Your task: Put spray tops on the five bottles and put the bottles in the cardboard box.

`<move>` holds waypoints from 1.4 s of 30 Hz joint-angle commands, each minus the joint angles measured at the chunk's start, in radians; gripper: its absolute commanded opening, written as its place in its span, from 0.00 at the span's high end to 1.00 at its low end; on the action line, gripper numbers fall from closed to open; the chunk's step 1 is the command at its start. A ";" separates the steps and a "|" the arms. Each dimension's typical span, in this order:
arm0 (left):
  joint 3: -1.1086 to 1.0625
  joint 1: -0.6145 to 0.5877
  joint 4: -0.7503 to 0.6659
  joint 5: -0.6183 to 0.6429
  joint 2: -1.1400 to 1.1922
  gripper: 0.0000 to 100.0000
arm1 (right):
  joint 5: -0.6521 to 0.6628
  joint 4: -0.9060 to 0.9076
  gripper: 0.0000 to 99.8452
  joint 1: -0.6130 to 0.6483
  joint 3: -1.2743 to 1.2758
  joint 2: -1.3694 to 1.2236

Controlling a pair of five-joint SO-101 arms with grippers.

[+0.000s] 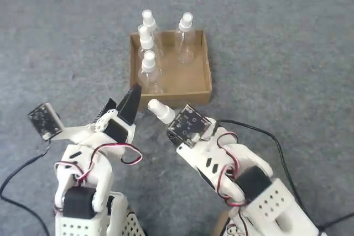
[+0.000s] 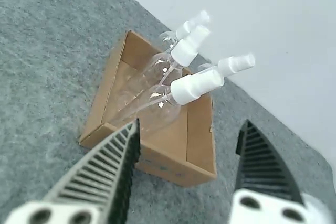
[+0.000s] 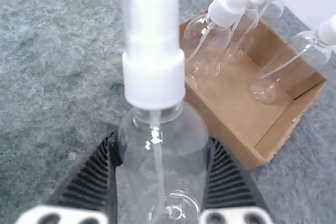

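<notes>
The cardboard box sits on the grey carpet ahead of both arms, with several clear bottles standing in it, each topped with a white spray top. My right gripper is shut on one more clear bottle that carries a white spray top. In the high view this bottle pokes out just short of the box's near wall. My left gripper hangs open with nothing in it beside the box's near left corner. The left wrist view has the box and its bottles beyond the open fingers.
Grey carpet spreads around the box on all sides. Black cables trail beside the right arm and another cable beside the left arm. A pale wall rises behind the box.
</notes>
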State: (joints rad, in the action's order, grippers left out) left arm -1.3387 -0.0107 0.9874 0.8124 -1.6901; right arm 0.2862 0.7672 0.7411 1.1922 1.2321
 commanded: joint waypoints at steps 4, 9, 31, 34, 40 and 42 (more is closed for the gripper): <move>0.005 0.041 -0.034 0.006 -0.012 0.73 | -0.002 -0.019 0.99 0.007 0.071 0.217; 0.013 0.161 0.025 0.005 -0.012 0.73 | -0.002 -0.041 0.99 0.007 0.103 0.266; 0.018 0.339 0.072 -0.034 -0.014 0.73 | -0.002 -0.042 0.99 0.039 0.115 0.266; 0.054 0.249 0.077 -0.032 -0.014 0.73 | -0.002 -0.042 0.99 0.038 0.115 0.266; 0.077 0.155 0.075 -0.032 -0.014 0.73 | -0.002 -0.042 0.99 0.038 0.115 0.266; 0.079 0.126 0.072 -0.032 -0.014 0.73 | -0.002 -0.042 0.99 0.038 0.115 0.266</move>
State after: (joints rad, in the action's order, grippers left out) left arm -1.3265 0.1596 1.0641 0.7848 -1.6978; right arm 0.2862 0.7549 0.7702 1.3303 1.4714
